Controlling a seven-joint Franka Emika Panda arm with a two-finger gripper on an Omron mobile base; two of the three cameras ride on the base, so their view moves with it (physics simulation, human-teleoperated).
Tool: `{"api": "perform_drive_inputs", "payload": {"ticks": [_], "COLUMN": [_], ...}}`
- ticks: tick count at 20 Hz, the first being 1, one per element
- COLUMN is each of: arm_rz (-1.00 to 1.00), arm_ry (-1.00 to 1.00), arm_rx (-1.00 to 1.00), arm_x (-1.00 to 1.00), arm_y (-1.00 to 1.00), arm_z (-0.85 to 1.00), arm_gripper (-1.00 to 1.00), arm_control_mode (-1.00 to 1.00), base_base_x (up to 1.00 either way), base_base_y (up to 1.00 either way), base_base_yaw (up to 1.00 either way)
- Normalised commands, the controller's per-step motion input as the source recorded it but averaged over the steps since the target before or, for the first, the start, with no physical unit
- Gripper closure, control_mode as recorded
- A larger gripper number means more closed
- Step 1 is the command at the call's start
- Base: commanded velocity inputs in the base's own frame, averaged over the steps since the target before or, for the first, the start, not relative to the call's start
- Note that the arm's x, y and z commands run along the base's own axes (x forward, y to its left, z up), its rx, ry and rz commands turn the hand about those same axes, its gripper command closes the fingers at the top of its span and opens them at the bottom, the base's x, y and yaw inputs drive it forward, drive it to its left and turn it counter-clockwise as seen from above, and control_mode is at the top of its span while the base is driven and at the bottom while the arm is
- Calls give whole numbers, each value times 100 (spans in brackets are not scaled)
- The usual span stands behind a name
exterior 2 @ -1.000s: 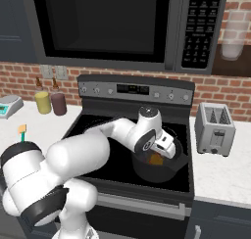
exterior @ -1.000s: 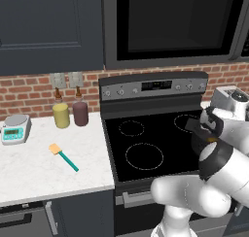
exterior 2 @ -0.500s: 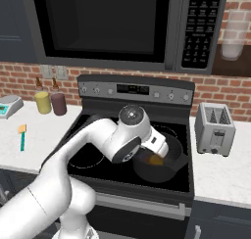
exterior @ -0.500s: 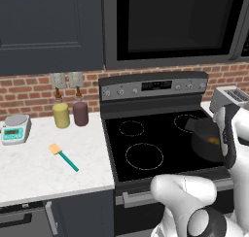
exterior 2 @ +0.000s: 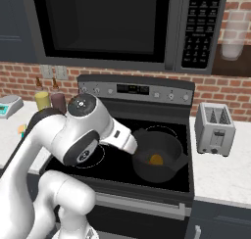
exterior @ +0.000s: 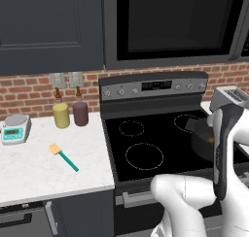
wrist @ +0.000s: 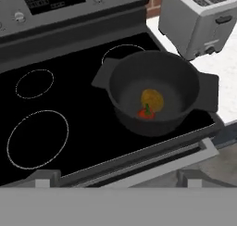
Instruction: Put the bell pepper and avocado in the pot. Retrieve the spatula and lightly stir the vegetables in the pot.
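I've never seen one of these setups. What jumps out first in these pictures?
The dark pot on the stove's front right burner, with a red pepper and a yellowish avocado touching inside it. Left of the stove, a teal-handled spatula lies on the white counter.

You are looking at a home kitchen, and the stove (exterior: 160, 148) is the proof at its centre: a black glass cooktop with ring burners and a knob panel behind. Above the stove hangs a microwave (exterior 2: 127, 25), with dark cabinets (exterior: 48, 27) to its left. Behind the stove runs a red brick backsplash (exterior: 29, 88). Left of the stove you see a pale stone counter (exterior: 29, 170) with a scale (exterior: 14, 129) and two jars (exterior: 70, 114); right of it, a toaster (exterior 2: 214, 129).
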Motion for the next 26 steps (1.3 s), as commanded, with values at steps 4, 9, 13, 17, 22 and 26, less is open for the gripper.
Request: {"api": "perform_drive_inputs", "payload": {"ticks": [4,9,13,17,22,26], "arm_rz": [19,23,23,22,22,18], "arm_ry": [10,2,0,1,2,0], "arm_rx": [2,0,-2,-3,-1,0], "arm_x": [-59,-34,-19,-6,-8,0], "arm_y": [88,99,98,100,99,82], "arm_z": [24,2,0,1,3,0], "arm_gripper": [-100,-100,-100,-100,-100,-100], "arm_control_mode": [-100,-100,-100,-100,-100,-100], "base_base_x": [0,0,0,0,0,0], "base_base_y": [0,0,0,0,0,0], "base_base_yaw": [0,0,0,0,0,0]}}
